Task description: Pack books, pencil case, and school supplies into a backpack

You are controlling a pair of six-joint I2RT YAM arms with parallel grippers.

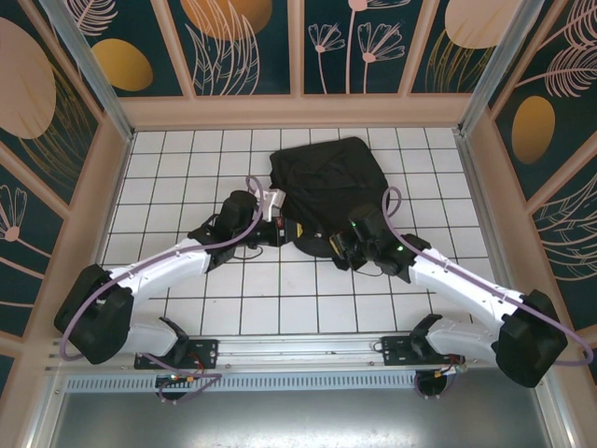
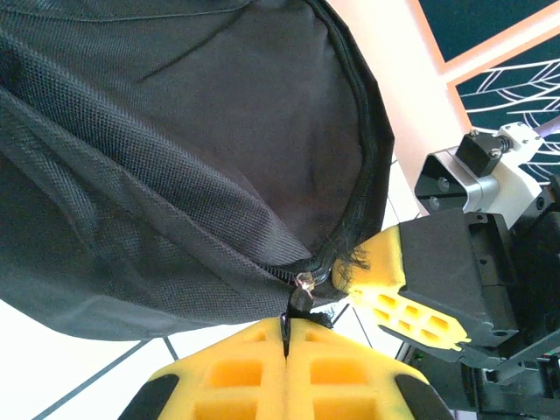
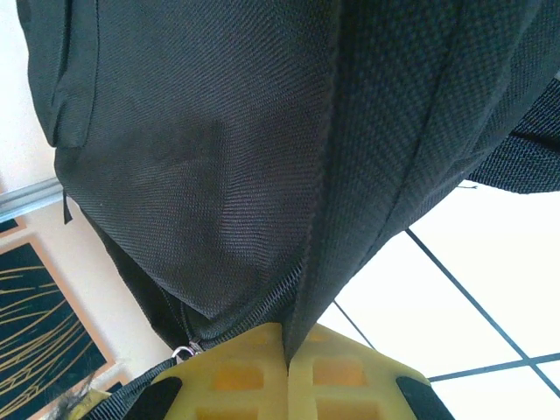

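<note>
While both grippers pinch the black backpack (image 1: 326,182) at its near edge, mid-table, the step looks like working the zip. The left gripper (image 2: 286,328) is closed tight on the zip pull (image 2: 304,284). The right gripper (image 3: 287,339) squeezes a fold of its cloth. Next, I think one holds firm while the other slides along the curved zip. The table (image 1: 187,168) leaves room on every side but the back.
</note>
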